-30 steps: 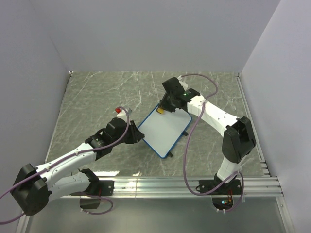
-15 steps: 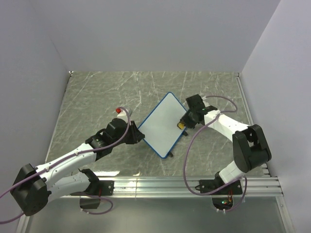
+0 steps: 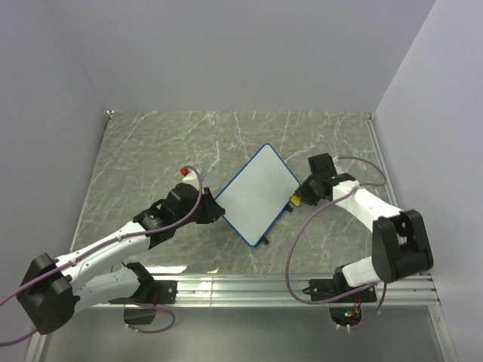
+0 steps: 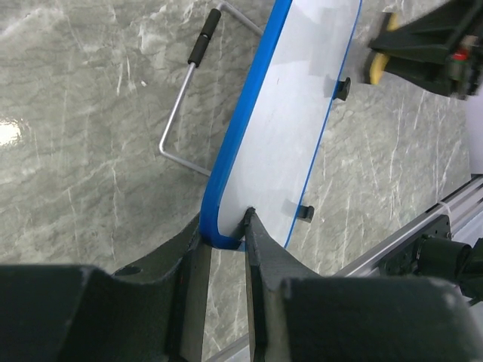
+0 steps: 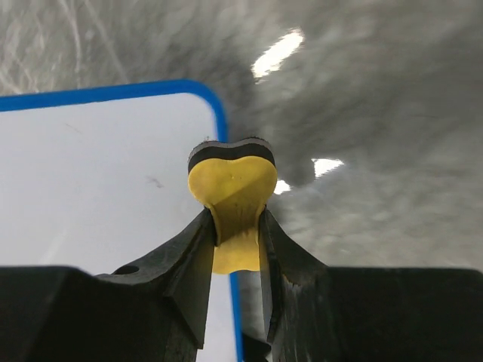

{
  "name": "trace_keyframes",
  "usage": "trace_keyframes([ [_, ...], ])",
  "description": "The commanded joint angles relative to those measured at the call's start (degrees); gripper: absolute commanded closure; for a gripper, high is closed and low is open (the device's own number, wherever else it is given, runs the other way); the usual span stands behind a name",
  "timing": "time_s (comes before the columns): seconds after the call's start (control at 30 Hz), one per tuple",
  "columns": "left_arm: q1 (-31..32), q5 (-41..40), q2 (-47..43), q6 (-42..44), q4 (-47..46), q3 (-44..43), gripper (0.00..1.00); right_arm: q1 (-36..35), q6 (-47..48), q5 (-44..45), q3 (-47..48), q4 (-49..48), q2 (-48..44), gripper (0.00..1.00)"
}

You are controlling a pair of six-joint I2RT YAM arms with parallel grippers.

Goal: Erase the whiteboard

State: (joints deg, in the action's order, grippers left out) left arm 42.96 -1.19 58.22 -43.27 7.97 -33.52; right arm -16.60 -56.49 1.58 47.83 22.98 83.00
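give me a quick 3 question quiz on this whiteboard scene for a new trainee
1. True or false: the left gripper is clamped on the blue frame of the whiteboard.
2. What does the right gripper hold? A) a red marker B) a yellow eraser C) nothing
3. Fill the gap: seen from above, the eraser sits just off the board's ____ side (left or right).

Key: 1 true; 2 B; 3 right.
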Motion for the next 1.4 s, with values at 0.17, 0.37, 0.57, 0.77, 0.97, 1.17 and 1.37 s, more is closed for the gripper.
trace_keyframes([
  [0.17, 0.72, -5.05, -0.21, 3.1, 12.95, -2.86, 0.58, 4.03, 2.7, 6.5, -1.86, 8.57, -11.63, 1.0],
  [0.37, 0.72, -5.84, -0.56, 2.75, 13.92, -5.15, 0.37, 4.82, 0.94, 9.4, -4.58, 13.75, -6.82, 1.0],
  [0.57, 0.72, -8.12, -2.14, 2.48, 16.64, -8.22, 0.36, 4.82, 0.15, 10.63, -7.14, 15.07, -1.45, 0.82],
  [0.77, 0.72, -10.76, -3.63, 2.57, 20.68, -12.18, 0.35, 4.91, 1.64, 10.46, -6.62, 14.72, 0.23, 0.5],
  [0.97, 0.72, -12.34, -4.95, 2.75, 23.23, -15.78, 0.32, 4.82, 4.54, 10.19, -2.75, 18.15, -5.56, 0.01],
  [1.17, 0.72, -15.24, -4.78, 4.15, 25.52, -20.26, 0.23, 4.21, 12.27, 0.89, 1.12, 16.05, -16.98, 0.01],
  [1.37, 0.55, -16.21, -2.06, 5.56, 25.52, -26.06, 0.07, -5.26, 17.99, -7.64, 9.98, 12.44, -26.13, 0.01],
])
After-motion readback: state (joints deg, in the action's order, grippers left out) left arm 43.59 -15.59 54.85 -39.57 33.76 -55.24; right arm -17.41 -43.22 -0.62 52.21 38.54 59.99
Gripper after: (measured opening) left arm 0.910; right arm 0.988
